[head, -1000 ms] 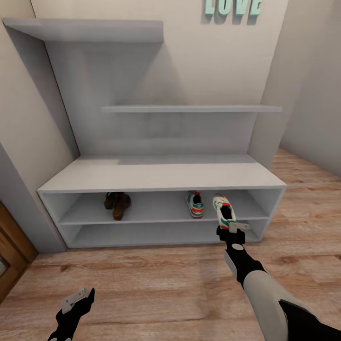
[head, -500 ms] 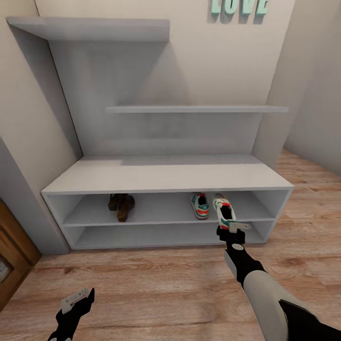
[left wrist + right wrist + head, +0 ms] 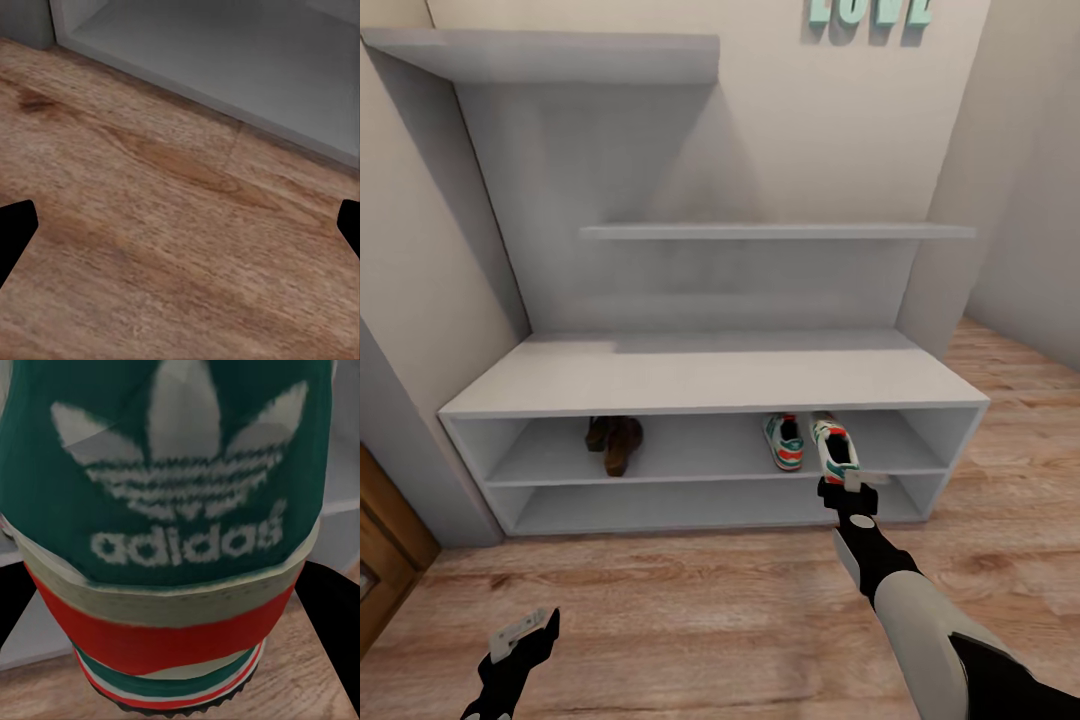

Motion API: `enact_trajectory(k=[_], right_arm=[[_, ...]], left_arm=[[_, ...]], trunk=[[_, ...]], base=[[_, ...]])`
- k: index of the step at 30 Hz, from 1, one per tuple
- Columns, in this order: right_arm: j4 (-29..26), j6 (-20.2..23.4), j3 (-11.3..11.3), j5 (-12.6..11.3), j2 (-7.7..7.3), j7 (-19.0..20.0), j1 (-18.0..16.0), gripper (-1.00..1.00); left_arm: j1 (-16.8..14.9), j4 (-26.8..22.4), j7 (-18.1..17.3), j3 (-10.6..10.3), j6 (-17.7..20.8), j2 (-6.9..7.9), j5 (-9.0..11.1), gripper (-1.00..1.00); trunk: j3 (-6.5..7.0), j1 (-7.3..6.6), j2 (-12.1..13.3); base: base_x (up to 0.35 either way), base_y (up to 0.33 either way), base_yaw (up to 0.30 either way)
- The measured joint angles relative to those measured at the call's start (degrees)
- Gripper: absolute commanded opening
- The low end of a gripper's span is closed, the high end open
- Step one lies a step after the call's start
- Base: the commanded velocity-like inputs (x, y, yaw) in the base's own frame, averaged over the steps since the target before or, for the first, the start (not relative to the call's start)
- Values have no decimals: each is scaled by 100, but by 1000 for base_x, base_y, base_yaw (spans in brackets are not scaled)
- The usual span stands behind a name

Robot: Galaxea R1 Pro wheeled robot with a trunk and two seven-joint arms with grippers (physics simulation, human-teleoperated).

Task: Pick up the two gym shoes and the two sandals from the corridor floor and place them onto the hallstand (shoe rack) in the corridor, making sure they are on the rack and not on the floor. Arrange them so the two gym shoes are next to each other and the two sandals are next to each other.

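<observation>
Hallstand [image 3: 700, 375]: pale grey unit against the far wall, standing on the wood-plank corridor floor [image 3: 690, 610]. Upper of the two low open shelves carries two brown sandals [image 3: 615, 440] at left-centre, touching side by side, and one gym shoe [image 3: 784, 441] right of centre. A second gym shoe [image 3: 834, 450] is just right of it at the shelf's near edge; it's held in the right gripper.

Lighting's soft and even, pretty flat render. The hallstand [image 3: 700, 370] throws a dim shadow under its top shelf and inside the low shelves (no glare anywhere). Right wrist view is blurry up close, floor [image 3: 150, 247] grain smeared too.
</observation>
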Motion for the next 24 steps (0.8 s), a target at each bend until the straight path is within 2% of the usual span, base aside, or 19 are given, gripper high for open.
enact_trajectory(k=[6,14,24], right_arm=[[0,0,0,0,0,0,0,-100],[0,0,0,0,-1,0,0,-100],[2,0,6,0,3,0,0,-100]], left_arm=[[0,0,-6,-1,-3,0,-19,100],[0,0,1,-1,-1,0,-181,100],[0,7,2,0,0,0,-201,100]], trunk=[[0,0,0],[0,0,0],[0,0,0]], base=[[121,-66,0],[113,-14,0],[63,-1,0]])
